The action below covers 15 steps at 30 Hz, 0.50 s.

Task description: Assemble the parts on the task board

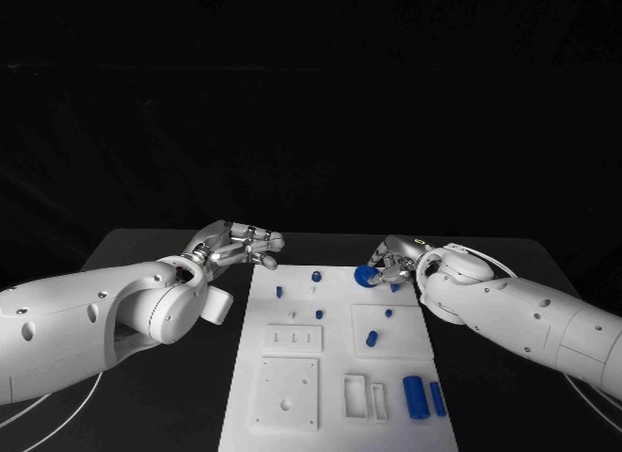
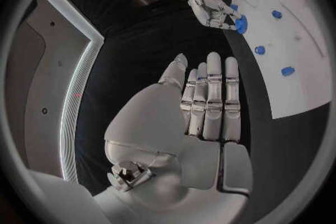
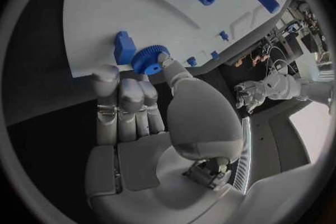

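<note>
The white task board [image 1: 392, 428] lies in the middle of the black table. My right hand [image 1: 396, 264] is over the board's far right corner and pinches a blue toothed gear [image 1: 366, 275] between thumb and fingers. In the right wrist view the gear [image 3: 148, 59] sits at the fingertips [image 3: 105, 75], next to a small blue block [image 3: 125, 47] on the board. My left hand [image 1: 236, 247] hovers off the board's far left corner. Its fingers [image 2: 213, 95] are slightly bent and close together, with nothing in them.
Small blue pegs [image 1: 316, 276] [image 1: 279, 292] and a stubby part [image 1: 371, 338] stand on the board's far half. Two blue cylinders [image 1: 414, 395] [image 1: 437, 398] lie near the front right, beside white frames [image 1: 356, 395]. Two white plates [image 1: 295, 339] [image 1: 286, 394] sit at the left.
</note>
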Motion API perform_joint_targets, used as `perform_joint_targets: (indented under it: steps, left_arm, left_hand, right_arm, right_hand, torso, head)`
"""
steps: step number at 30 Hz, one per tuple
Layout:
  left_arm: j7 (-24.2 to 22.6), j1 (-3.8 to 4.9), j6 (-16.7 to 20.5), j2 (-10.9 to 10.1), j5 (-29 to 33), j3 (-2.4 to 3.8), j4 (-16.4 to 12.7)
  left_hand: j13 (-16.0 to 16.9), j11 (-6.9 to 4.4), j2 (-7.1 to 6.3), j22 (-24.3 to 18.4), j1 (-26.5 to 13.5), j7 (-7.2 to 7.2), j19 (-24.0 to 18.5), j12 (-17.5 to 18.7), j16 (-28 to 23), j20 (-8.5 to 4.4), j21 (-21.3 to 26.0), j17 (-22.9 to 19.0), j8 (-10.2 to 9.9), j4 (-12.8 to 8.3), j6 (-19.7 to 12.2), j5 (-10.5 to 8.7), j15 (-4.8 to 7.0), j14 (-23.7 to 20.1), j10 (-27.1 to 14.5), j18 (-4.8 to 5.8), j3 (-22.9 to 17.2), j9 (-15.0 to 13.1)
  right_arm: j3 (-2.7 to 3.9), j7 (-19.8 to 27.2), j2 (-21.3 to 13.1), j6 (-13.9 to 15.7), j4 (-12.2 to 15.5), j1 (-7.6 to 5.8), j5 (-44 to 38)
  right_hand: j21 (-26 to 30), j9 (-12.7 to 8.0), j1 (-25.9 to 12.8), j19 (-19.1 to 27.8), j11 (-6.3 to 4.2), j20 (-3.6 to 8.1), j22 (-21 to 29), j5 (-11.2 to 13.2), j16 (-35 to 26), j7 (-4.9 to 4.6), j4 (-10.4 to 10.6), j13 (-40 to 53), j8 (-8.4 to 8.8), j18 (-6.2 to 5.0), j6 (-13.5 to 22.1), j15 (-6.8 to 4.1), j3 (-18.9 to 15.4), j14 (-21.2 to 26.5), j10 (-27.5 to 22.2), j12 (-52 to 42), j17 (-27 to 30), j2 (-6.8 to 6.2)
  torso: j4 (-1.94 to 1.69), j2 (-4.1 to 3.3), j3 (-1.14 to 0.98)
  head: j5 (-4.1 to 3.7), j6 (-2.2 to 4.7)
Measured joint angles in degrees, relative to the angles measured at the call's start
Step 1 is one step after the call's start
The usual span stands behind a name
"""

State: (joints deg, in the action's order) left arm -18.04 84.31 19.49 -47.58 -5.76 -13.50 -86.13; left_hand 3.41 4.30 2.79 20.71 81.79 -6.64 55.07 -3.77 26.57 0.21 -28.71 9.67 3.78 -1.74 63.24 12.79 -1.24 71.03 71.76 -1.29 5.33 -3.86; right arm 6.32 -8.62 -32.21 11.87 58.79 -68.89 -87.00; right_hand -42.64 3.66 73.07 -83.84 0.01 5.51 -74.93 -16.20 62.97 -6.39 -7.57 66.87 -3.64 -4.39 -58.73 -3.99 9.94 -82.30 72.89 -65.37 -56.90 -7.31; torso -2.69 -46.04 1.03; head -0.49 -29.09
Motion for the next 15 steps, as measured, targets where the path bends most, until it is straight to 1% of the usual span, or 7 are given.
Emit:
perform_joint_targets:
  steps: [2,5,6,9,10,13,15]
  left_arm:
    - [0.0,0.0,0.0,0.0,0.0,0.0,0.0]
    - [0.0,0.0,0.0,0.1,0.0,0.0,0.0]
    - [0.0,0.0,0.0,0.1,0.0,0.0,0.0]
    - [0.1,0.0,-0.1,0.1,-0.1,0.0,0.1]
    - [0.1,0.0,-0.1,0.1,-0.1,0.0,0.1]
    - [0.1,0.0,-0.1,0.1,-0.1,0.0,0.1]
    - [0.1,0.0,-0.1,0.1,-0.1,0.0,0.1]
  left_hand:
    - [0.0,0.0,0.0,0.0,0.0,0.0,0.0,0.0,0.0,0.0,0.0,0.0,0.0,0.0,0.0,0.0,0.0,0.0,0.0,0.0,0.0,0.0]
    - [0.0,0.0,0.0,0.0,0.0,0.0,0.0,0.0,0.0,0.0,0.0,0.0,0.0,0.0,0.0,0.0,0.0,0.0,0.0,0.0,0.0,0.0]
    - [0.0,0.0,0.0,0.0,0.0,0.0,0.0,0.0,0.0,0.0,0.0,0.0,0.0,0.0,0.0,0.0,0.0,0.0,0.0,0.0,0.0,0.0]
    - [0.0,0.0,0.0,0.1,0.0,0.0,0.0,0.0,0.0,0.0,0.0,0.0,0.0,0.0,0.0,0.0,0.0,0.0,0.0,0.0,0.0,0.0]
    - [0.0,0.0,0.0,0.1,0.0,0.0,0.0,0.0,0.0,0.0,0.0,0.0,0.0,0.0,0.0,0.0,0.0,0.0,0.0,0.0,0.0,0.0]
    - [0.0,0.0,0.0,0.1,0.0,0.0,0.0,0.0,0.0,0.0,0.0,0.0,0.0,0.0,0.0,0.0,0.0,0.0,0.0,0.0,0.0,0.0]
    - [0.0,0.0,0.0,0.1,0.0,0.0,0.0,0.0,0.0,0.0,0.0,0.0,0.0,0.0,0.0,0.0,0.0,0.0,0.0,0.0,0.0,0.0]
  right_arm:
    - [-0.03,0.0,0.1,-0.2,0.0,0.0,0.0]
    - [-0.05,0.0,0.1,-0.5,-0.2,-0.05,0.0]
    - [-0.06,0.0,0.2,-0.6,-0.2,-0.07,0.0]
    - [-0.09,0.1,0.2,-0.9,-0.4,-0.16,0.0]
    - [-0.11,0.1,0.3,-1.0,-0.4,-0.21,0.0]
    - [-0.21,0.1,0.4,-1.3,-0.6,-0.36,0.0]
    - [-0.31,0.1,0.5,-1.5,-0.7,-0.45,0.0]
  right_hand:
    - [-0.1,0.0,-0.1,0.0,0.0,0.0,0.0,-0.3,0.0,0.25,0.1,0.1,0.0,0.0,-0.3,0.0,0.1,0.0,0.0,0.0,-0.1,0.07]
    - [-0.3,0.0,-0.1,0.0,0.0,0.0,0.0,-0.7,0.0,0.25,0.3,0.1,0.0,0.0,-0.3,0.0,0.0,0.0,0.0,0.0,-0.1,0.07]
    - [-0.3,0.0,-0.3,0.0,0.0,0.0,0.0,-0.9,0.0,0.25,0.3,0.1,0.01,0.0,-0.3,0.0,0.0,0.0,0.0,0.0,-0.1,0.33]
    - [-0.4,-0.1,-0.6,0.0,0.0,0.0,0.0,-2.1,0.3,0.26,0.9,0.1,0.04,0.0,-0.3,0.0,-0.6,0.0,0.0,0.0,-0.4,0.08]
    - [-0.6,-0.1,-0.7,0.0,0.0,0.0,0.0,-2.7,0.3,0.26,1.1,0.1,0.05,0.0,-0.3,0.0,-0.8,0.0,0.0,0.0,-0.5,-0.07]
    - [-0.6,-0.1,-1.0,0.0,0.0,0.0,0.0,-4.5,0.3,0.26,1.1,0.1,0.06,0.0,-0.3,0.0,-1.3,0.0,0.0,0.0,-0.7,0.22]
    - [-0.6,-0.1,-1.5,0.0,0.01,0.0,0.0,-6.9,0.3,0.05,1.2,0.1,0.1,0.0,-0.1,0.0,-2.0,0.0,0.0,0.0,-0.9,-0.2]
  torso:
    - [0.01,0.0,-0.01]
    - [0.01,-0.01,0.0]
    - [-0.01,-0.01,0.0]
    - [-0.02,-0.01,0.01]
    - [-0.02,-0.01,0.02]
    - [-0.04,-0.02,0.02]
    - [-0.05,-0.03,0.02]
  head:
    - [0.01,-0.05]
    - [0.01,-0.07]
    - [0.01,-0.11]
    - [0.04,-0.17]
    - [0.06,-0.2]
    - [0.12,-0.27]
    - [0.15,-0.33]
